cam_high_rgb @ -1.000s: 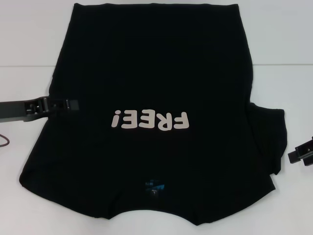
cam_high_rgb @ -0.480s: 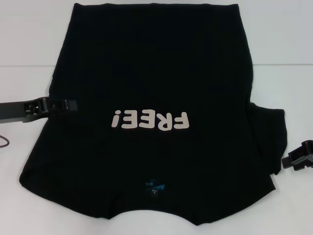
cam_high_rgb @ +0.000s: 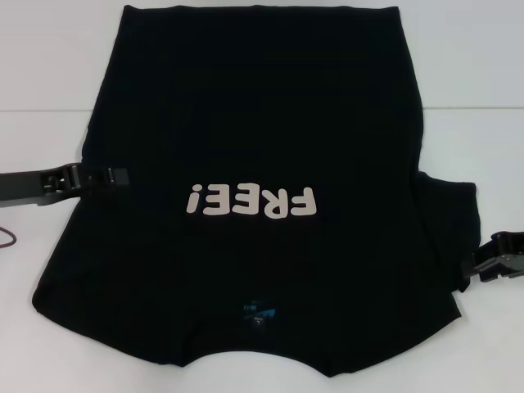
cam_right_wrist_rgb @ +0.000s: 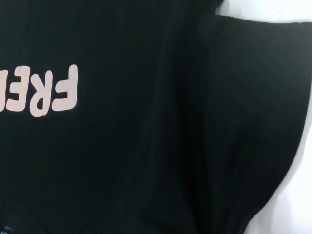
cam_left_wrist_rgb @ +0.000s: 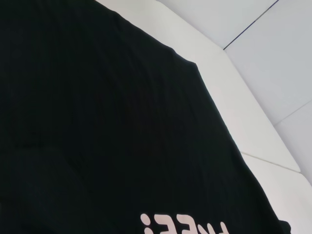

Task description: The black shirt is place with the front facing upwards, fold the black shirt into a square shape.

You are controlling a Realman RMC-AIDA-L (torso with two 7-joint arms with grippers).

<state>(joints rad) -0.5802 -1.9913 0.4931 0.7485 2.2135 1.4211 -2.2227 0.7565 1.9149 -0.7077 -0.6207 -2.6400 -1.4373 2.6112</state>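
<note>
The black shirt [cam_high_rgb: 262,123] lies flat on the white table, front up, with its pale "FREE!" lettering [cam_high_rgb: 250,201] upside down to me and the blue neck label [cam_high_rgb: 258,311] near the front edge. Its right sleeve [cam_high_rgb: 449,225] sticks out sideways; no sleeve sticks out on the left. My left gripper [cam_high_rgb: 121,175] hovers above the shirt's left edge, level with the lettering. My right gripper [cam_high_rgb: 476,270] is at the outer edge of the right sleeve. The left wrist view shows the shirt [cam_left_wrist_rgb: 97,122]; the right wrist view shows the sleeve [cam_right_wrist_rgb: 253,97] close up.
The white table [cam_high_rgb: 49,82] shows bare on both sides of the shirt, with a seam line running across it. A thin dark cable [cam_high_rgb: 6,237] loops at the left border. The shirt's hem reaches the far top of the head view.
My right gripper has moved left, in from the border, up to the right sleeve's edge. The left gripper has edged slightly left. The shirt has not moved.
</note>
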